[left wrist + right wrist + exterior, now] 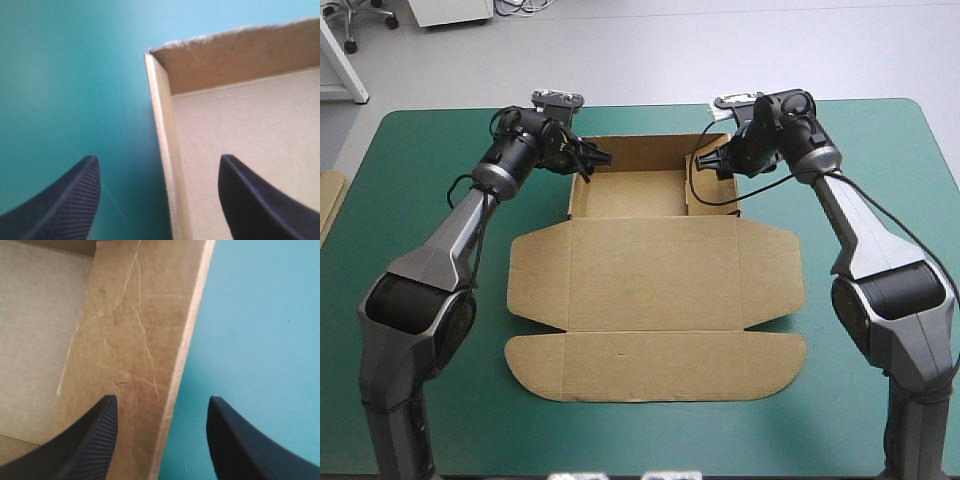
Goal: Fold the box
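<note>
On your teal-green table [420, 400] the brown box [650, 290] lies mid-table: an open tray with walls raised at the far side and the lid flat toward the robot. Your left gripper [159, 157] stands wide open astride the tray's left wall. Your right gripper [162, 397] is just as wide and straddles the right wall.

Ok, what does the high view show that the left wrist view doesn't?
High view only: the whole box, lid flat, and the right hand at its right wall. Left wrist only: the left hand open, straddling the left wall, one finger inside, one outside. Both: raised brown walls on the teal-green cover.
</note>
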`<state>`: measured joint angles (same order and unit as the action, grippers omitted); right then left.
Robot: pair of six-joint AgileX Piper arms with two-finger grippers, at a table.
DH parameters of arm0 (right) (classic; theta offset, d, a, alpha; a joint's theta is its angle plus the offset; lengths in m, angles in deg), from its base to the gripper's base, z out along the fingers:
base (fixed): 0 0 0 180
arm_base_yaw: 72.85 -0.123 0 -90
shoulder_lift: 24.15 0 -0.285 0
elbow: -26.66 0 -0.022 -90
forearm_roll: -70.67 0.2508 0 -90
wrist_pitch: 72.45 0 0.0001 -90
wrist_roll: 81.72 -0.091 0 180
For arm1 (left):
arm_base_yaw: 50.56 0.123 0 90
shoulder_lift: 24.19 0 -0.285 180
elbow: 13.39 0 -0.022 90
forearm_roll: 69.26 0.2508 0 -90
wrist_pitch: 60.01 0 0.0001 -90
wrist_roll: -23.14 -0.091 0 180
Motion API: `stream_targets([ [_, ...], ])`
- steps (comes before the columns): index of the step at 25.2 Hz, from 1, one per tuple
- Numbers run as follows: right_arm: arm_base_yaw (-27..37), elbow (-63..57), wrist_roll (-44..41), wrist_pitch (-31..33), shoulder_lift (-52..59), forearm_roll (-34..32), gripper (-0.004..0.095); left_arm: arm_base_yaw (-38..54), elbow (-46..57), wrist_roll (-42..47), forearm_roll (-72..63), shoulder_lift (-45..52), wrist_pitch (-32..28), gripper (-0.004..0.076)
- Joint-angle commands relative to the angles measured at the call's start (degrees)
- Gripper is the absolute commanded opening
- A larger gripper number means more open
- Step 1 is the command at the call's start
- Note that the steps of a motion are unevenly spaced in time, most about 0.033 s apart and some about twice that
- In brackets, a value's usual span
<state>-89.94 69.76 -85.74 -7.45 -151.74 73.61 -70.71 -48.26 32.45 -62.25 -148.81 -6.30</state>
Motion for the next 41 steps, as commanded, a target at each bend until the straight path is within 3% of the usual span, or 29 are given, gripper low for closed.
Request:
stream_targets([
  [1, 0.4, 3.5, 0.5, 0.0, 6.3, -0.3, 0.0514, -0.1, -3.7, -1.1, -1.6, 5.9, -1.8, 0.0489],
  [7, 0.1, 4.3, 0.8, 4.4, 13.6, -0.2, 0.0512, -0.5, -3.6, -4.5, -1.7, 13.1, 3.0, 0.0475],
  [13, -0.3, -0.1, 1.6, 3.0, 24.4, -1.5, 0.0435, -2.4, 9.8, -5.1, 0.0, 26.9, -5.1, 0.0454],
  [17, -1.3, -11.7, 2.1, -4.1, 32.3, -2.0, 0.0410, -2.4, 18.5, -5.0, 2.2, 34.8, -9.8, 0.0449],
  [22, -5.6, -33.4, 3.0, -20.2, 45.2, -2.5, 0.0365, -2.4, 29.9, -4.9, 2.3, 43.5, -13.5, 0.0446],
  [24, -8.6, -46.3, 2.2, -28.3, 52.6, -5.9, 0.0326, -2.4, 37.1, -4.6, 2.3, 48.6, -17.3, 0.0446],
  [28, -9.8, -61.2, 0.2, -35.4, 60.7, -9.1, 0.0277, -2.4, 46.1, -4.3, 2.2, 54.8, -22.7, 0.0446],
  [33, -9.8, -73.3, -2.7, -40.7, 68.8, -9.2, 0.0252, -2.4, 54.6, -4.0, 2.4, 60.9, -25.7, 0.0446],
  [41, -9.8, -84.0, -2.9, -37.1, 80.0, -9.1, 0.0250, -2.4, 69.0, -4.0, 2.8, 70.2, -31.1, 0.0422],
])
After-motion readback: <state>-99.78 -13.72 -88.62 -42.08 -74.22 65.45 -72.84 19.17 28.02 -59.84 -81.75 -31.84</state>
